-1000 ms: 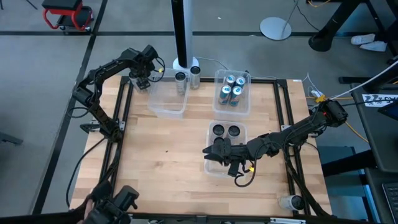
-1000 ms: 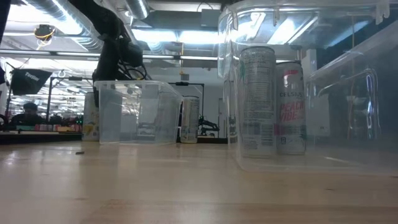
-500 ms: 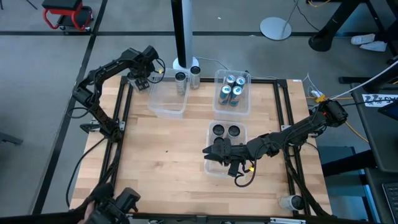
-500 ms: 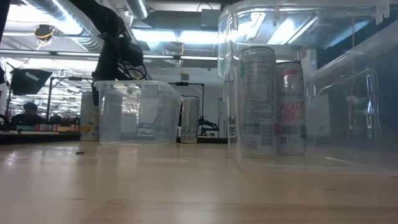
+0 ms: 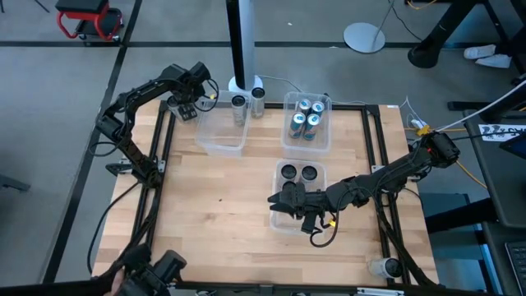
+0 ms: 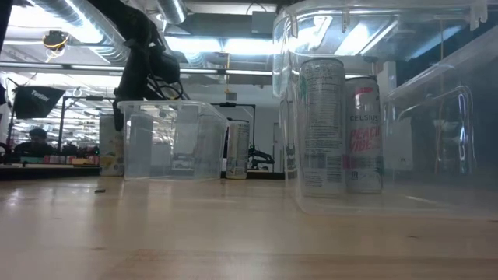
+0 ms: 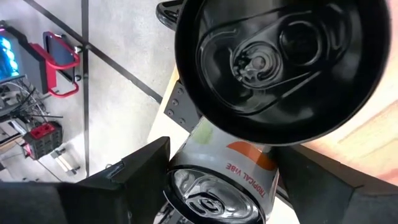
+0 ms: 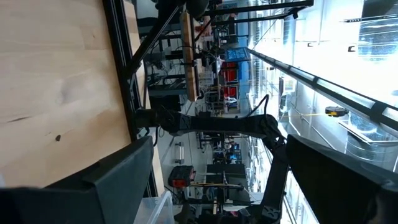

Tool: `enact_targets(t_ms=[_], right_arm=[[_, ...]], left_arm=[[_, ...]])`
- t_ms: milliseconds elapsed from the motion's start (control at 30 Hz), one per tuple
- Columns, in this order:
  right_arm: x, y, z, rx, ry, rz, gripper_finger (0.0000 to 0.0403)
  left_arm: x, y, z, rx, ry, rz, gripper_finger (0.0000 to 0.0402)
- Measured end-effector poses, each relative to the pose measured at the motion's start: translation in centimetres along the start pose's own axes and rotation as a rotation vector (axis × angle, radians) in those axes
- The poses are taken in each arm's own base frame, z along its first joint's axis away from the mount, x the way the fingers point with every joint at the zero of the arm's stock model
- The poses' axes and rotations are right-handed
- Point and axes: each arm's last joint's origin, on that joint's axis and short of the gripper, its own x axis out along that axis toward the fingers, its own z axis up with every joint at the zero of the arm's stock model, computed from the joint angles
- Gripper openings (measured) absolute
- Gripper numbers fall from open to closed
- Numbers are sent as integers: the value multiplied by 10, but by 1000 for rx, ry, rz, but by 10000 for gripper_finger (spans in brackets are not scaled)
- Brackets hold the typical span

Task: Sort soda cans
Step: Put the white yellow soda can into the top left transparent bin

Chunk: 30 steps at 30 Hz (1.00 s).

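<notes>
One camera hangs overhead, looking straight down on the whole table (image 5: 238, 205). Another sits at tabletop level, looking across the wood, very close to a clear bin (image 6: 389, 109); both share it. Each wrist camera looks past its own fingers at close range.

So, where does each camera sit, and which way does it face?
High view: above the table, looking straight down; both arms, left hand, right hand.
Low view: table-top height, looking level across; left arm.
Left wrist view: on left arm, facing a black can top; own hand.
Right wrist view: on right arm, facing along the table; own open fingers.
Shared: high and low both show the far-left clear bin.
</notes>
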Motion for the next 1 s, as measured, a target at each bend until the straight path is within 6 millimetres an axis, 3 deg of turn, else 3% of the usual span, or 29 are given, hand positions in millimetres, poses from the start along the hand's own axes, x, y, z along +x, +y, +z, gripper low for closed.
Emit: enact_targets(t_ms=[733, 1000], right_arm=[[0, 0, 0, 0, 0, 0, 365], [0, 0, 0, 0, 0, 0, 365]], left_arm=[[1, 1, 2, -63, -10, 27, 278], [1, 4, 1, -100, -3, 31, 334]])
